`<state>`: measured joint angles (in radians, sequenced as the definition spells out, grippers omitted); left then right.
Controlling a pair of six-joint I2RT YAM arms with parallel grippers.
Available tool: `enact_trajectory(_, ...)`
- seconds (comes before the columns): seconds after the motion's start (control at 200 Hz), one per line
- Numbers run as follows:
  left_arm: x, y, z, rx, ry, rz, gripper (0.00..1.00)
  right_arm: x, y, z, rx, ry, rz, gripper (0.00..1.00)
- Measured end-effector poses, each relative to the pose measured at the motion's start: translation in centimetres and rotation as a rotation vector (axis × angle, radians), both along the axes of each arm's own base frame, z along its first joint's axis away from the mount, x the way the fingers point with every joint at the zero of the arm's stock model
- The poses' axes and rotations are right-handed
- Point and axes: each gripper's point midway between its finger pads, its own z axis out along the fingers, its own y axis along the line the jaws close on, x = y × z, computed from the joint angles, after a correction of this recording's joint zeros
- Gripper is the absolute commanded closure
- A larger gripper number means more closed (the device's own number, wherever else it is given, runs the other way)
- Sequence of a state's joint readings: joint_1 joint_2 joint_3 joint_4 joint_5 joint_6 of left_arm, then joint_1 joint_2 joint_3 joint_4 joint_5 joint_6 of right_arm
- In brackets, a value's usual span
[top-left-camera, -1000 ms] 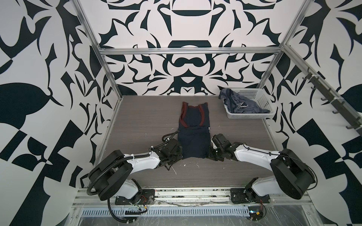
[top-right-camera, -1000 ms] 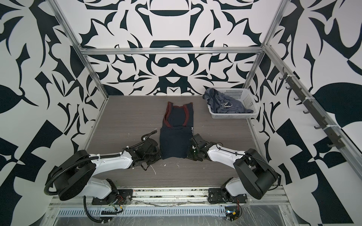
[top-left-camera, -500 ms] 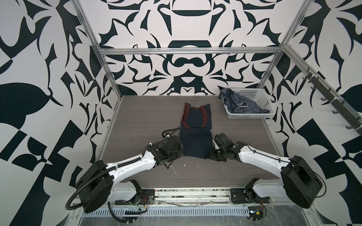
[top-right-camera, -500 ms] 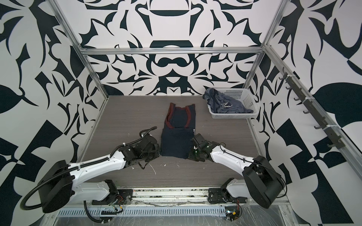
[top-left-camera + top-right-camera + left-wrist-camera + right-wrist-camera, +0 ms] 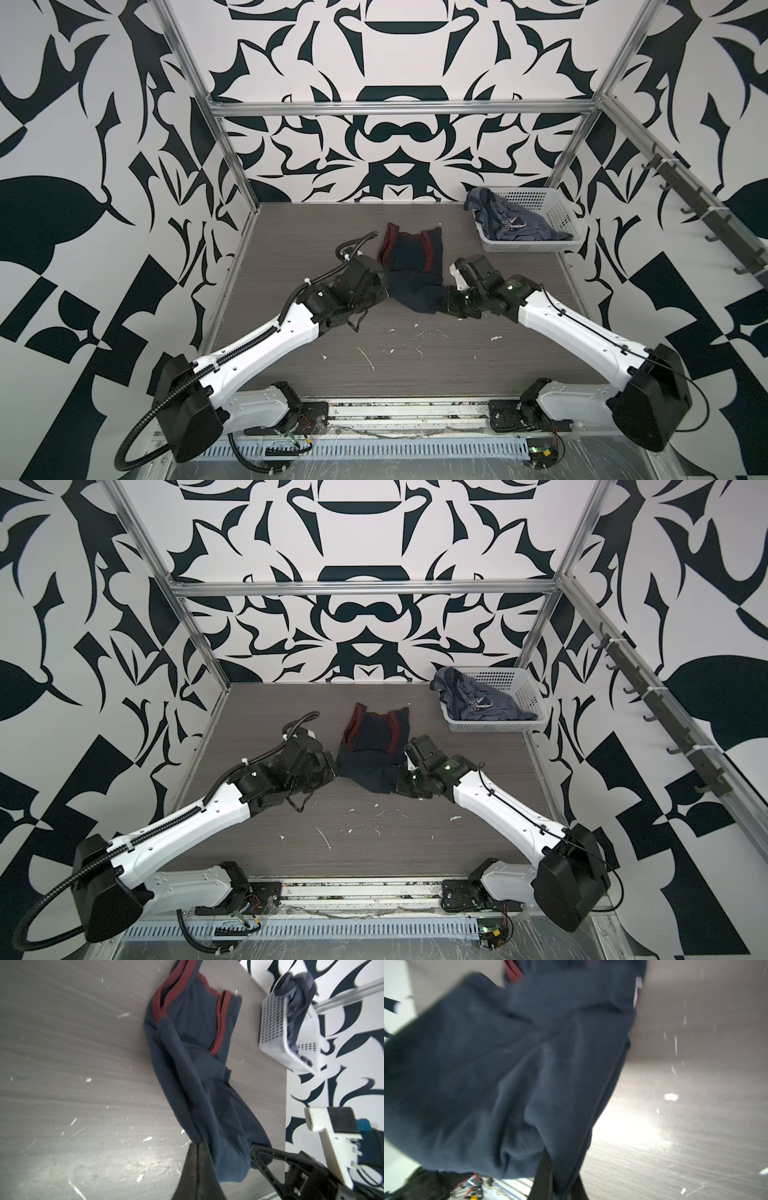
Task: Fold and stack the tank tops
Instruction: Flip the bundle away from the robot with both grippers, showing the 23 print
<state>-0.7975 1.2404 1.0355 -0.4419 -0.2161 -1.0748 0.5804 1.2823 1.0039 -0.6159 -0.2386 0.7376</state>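
The dark navy tank top (image 5: 409,266) (image 5: 372,746) with dark-red trim lies mid-table, straps toward the back wall. Its lower hem is raised off the table and sags between my two grippers. My left gripper (image 5: 384,286) (image 5: 334,766) (image 5: 198,1145) is shut on the hem's left corner. My right gripper (image 5: 440,305) (image 5: 395,785) (image 5: 560,1178) is shut on the right corner, with navy cloth (image 5: 508,1064) filling its wrist view. The slate-blue tank top (image 5: 511,222) (image 5: 478,700) (image 5: 299,991) lies crumpled in the basket.
The white perforated basket (image 5: 552,195) (image 5: 519,675) (image 5: 274,1022) stands at the back right corner. White scraps (image 5: 368,359) dot the wooden table (image 5: 457,365) in front of the arms. Metal frame posts and patterned walls close in three sides.
The left gripper has closed on the hem corner. Both grippers have lifted the hem and carried it toward the back, so the formerly flat tank top now bunches and sags.
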Motion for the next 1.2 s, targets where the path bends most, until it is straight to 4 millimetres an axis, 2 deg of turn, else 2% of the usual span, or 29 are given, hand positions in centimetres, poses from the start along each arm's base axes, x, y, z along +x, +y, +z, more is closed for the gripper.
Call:
enact_trajectory(0.115,3.7,0.1,1.1,-0.009,0.004,0.041,1.0,3.4,0.0,2.7,0.038,-0.026,-0.012,1.0)
enact_trajectory(0.225,7.4,0.0,1.4,-0.029,0.027,0.065,1.0,7.1,-0.8,4.4,0.062,-0.04,-0.037,1.0)
enact_trajectory(0.32,10.7,-0.1,1.5,-0.045,0.041,0.076,1.0,10.2,-1.3,5.2,0.085,-0.049,-0.049,1.0)
enact_trajectory(0.425,14.3,-0.8,1.4,-0.062,0.048,0.069,1.0,13.3,-1.5,5.3,0.094,-0.051,-0.053,1.0)
enact_trajectory(0.525,17.5,-1.5,0.7,-0.08,0.06,0.059,1.0,16.1,-1.6,4.6,0.1,-0.043,-0.053,1.0)
enact_trajectory(0.65,20.5,-1.8,-1.2,-0.083,0.087,0.058,1.0,19.4,-1.6,3.1,0.115,-0.018,-0.064,1.0)
enact_trajectory(0.84,23.7,-1.7,-3.6,-0.079,0.116,0.076,1.0,22.8,-1.7,0.0,0.128,0.031,-0.079,1.0)
enact_trajectory(1.13,27.7,-1.4,-6.7,-0.085,0.128,0.092,1.0,27.2,-2.0,-2.3,0.146,0.034,-0.098,1.0)
enact_trajectory(1.175,28.2,-1.3,-7.0,-0.088,0.129,0.095,1.0,27.8,-1.9,-2.7,0.148,0.036,-0.098,0.94)
enact_trajectory(1.2,28.6,-1.3,-7.2,-0.092,0.128,0.096,0.97,28.1,-1.9,-2.9,0.149,0.035,-0.098,0.88)
